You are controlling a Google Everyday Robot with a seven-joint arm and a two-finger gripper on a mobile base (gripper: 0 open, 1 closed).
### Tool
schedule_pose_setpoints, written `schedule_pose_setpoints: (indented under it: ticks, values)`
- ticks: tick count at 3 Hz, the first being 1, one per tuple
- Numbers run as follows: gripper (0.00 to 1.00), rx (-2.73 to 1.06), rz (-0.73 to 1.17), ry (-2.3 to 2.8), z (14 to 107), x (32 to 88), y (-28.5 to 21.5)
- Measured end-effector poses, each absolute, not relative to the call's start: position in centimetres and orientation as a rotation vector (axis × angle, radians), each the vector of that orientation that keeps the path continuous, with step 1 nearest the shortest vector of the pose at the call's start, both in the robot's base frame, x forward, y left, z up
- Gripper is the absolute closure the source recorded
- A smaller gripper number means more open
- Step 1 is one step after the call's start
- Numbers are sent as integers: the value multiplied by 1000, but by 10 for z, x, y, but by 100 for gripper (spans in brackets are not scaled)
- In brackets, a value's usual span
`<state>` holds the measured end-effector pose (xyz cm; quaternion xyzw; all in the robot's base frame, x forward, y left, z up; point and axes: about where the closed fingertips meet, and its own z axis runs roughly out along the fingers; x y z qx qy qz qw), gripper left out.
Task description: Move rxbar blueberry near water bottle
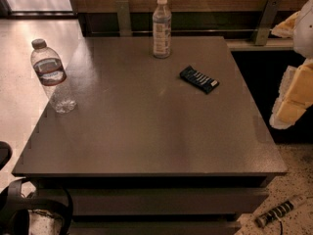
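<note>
Pale padded gripper (281,75) is seen empty, jaws apart, at 3 o'clock; the flat dark-blue rxbar blueberry wrapper (199,79), at 1 o'clock on the grey table (146,131), is best pinched across its narrow width, then carried to the clear grey-capped water bottle (51,76) at 10 o'clock.

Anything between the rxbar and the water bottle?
Nothing visible: bare table between rxbar and water bottle at the left edge. The white-capped bottle stands behind that line. Gripper hangs at the right, beyond the table.
</note>
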<state>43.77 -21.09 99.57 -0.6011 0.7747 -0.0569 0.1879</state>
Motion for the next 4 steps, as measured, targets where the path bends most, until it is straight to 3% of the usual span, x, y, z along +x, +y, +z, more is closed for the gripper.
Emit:
schedule_pose_setpoints:
  ticks: [2, 4]
  values:
    - [0, -1566, -151, 2172, 999, 466, -230]
    - [0, -1073, 91, 1982, 973, 582, -281]
